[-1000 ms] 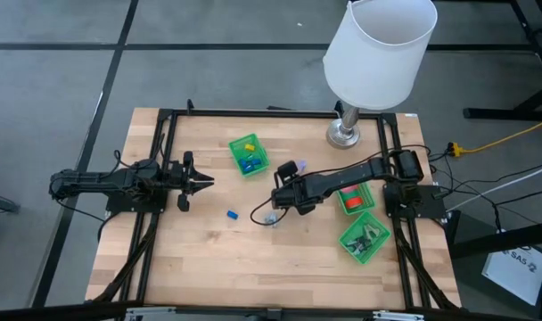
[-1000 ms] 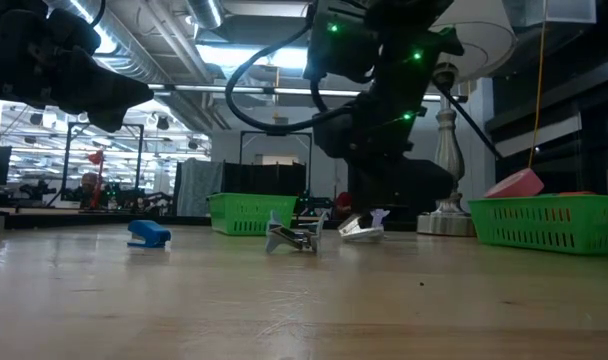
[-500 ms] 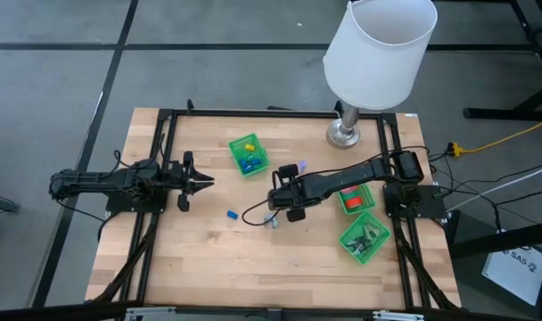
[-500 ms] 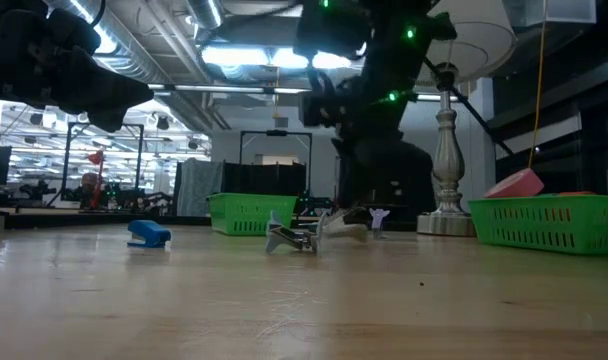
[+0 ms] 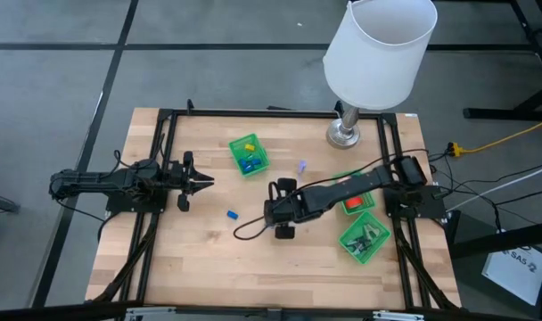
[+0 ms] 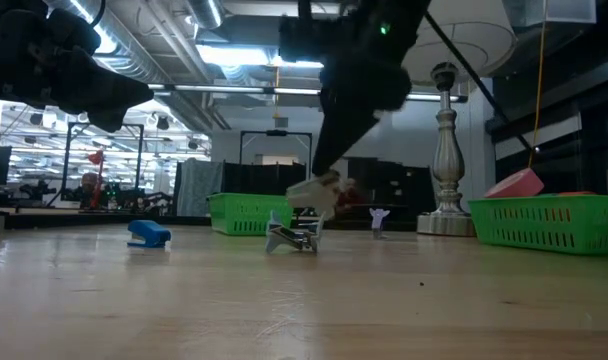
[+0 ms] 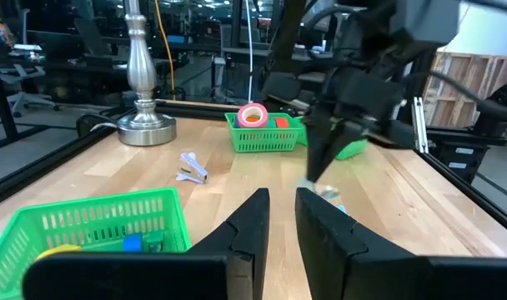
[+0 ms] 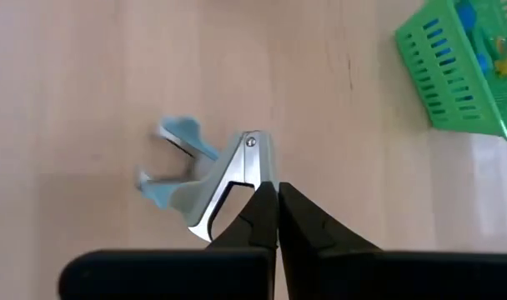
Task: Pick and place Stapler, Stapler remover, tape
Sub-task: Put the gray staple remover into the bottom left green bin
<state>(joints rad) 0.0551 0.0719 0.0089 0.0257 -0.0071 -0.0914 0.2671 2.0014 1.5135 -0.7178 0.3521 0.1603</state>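
Observation:
A staple remover (image 8: 205, 179) with light-blue handles and metal jaws lies on the wooden table; it also shows in the low view (image 6: 292, 238). My right gripper (image 8: 276, 193) is shut and points down just above it near the table's middle (image 5: 276, 214), holding a white and silver staple remover. A small blue stapler (image 5: 231, 214) lies on the table to its left. A purple staple remover (image 5: 301, 166) lies farther back. Tape rolls (image 7: 253, 117) sit in a green basket (image 5: 351, 200) at the right. My left gripper (image 5: 204, 183) waits at the left, its fingers (image 7: 255, 218) a little apart and empty.
A green basket (image 5: 249, 154) with small coloured blocks stands at the far middle. Another green basket (image 5: 365, 237) with dark staple removers stands at the near right. A lamp with a white shade (image 5: 380, 49) stands on a metal base (image 5: 345, 135) at the far right.
My right gripper has gone from beside the purple staple remover toward the table's near left, and now stands over the light-blue staple remover. The purple remover, the stapler and the light-blue remover have stayed where they were.

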